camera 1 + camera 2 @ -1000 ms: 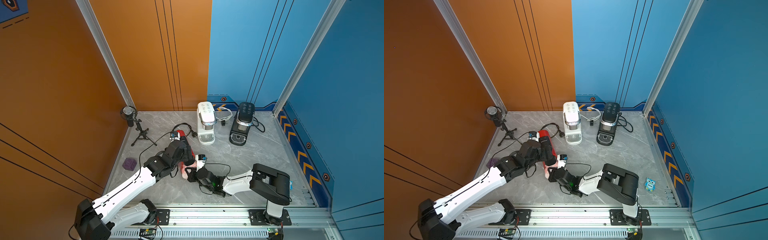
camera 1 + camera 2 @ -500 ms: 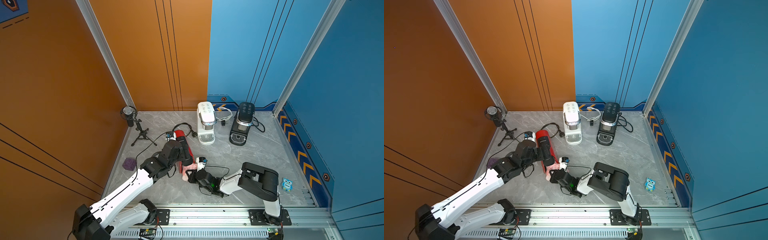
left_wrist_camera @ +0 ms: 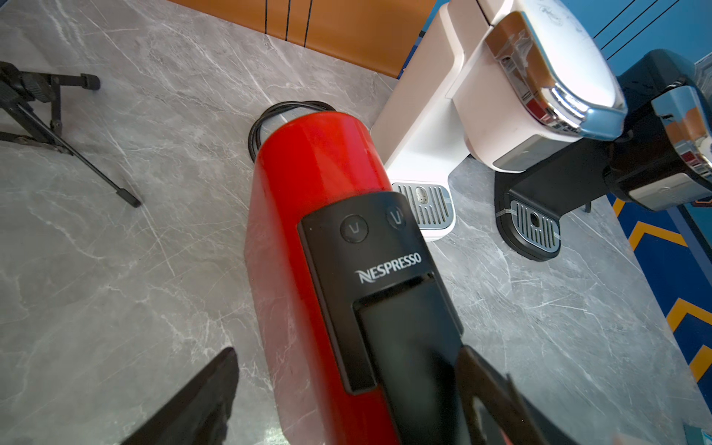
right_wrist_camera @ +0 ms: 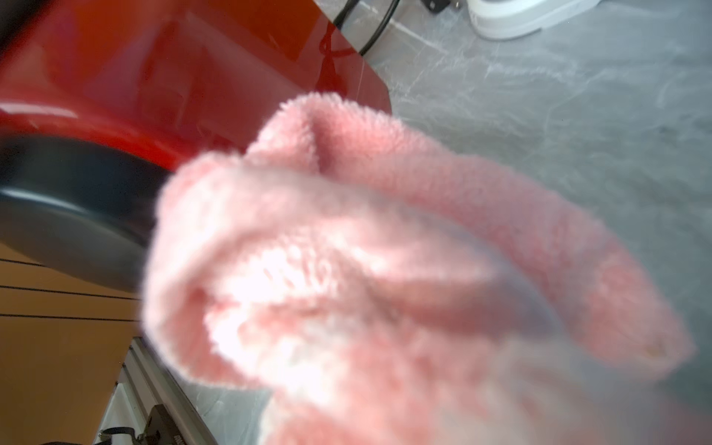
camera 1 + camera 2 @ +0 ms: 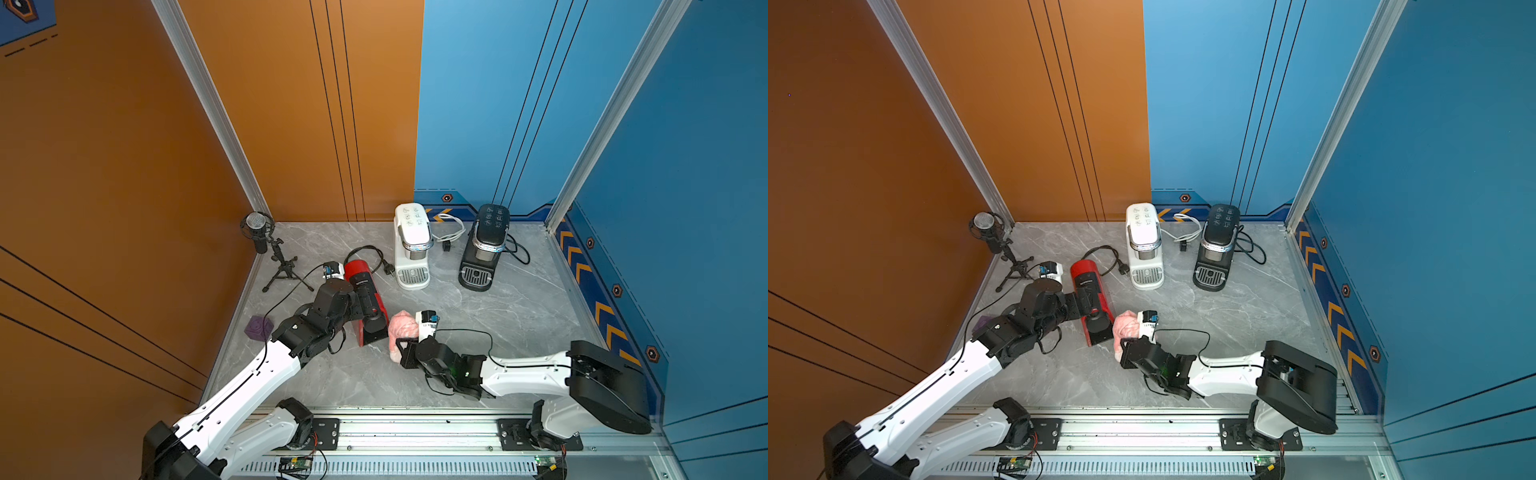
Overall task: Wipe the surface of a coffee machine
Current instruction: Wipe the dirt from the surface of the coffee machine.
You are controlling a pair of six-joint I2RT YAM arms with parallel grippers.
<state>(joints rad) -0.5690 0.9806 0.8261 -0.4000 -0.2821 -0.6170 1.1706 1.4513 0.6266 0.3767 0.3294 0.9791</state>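
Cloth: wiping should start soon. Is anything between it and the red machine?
Nothing visible. The cloth, clamped in the right gripper, sits right beside the front end of the red machine; whether they touch cannot be told.

Both top views are taken from high above the near edge of the bench (image 5: 519,299), angled down toward the far wall, where its orange half (image 5: 291,104) and blue half (image 5: 478,104) meet. The whole bench is covered in each, with a slight sideways shift between them.

The left wrist view is set close above the red coffee machine (image 3: 308,173) and faced along it toward the far edge. The white machine (image 3: 443,115), black machine (image 3: 655,154) and microphone tripod (image 3: 34,86) seen there are shared with the top views.

The right wrist view is held very near the pink cloth (image 4: 385,269), by which it is largely filled and blurred.
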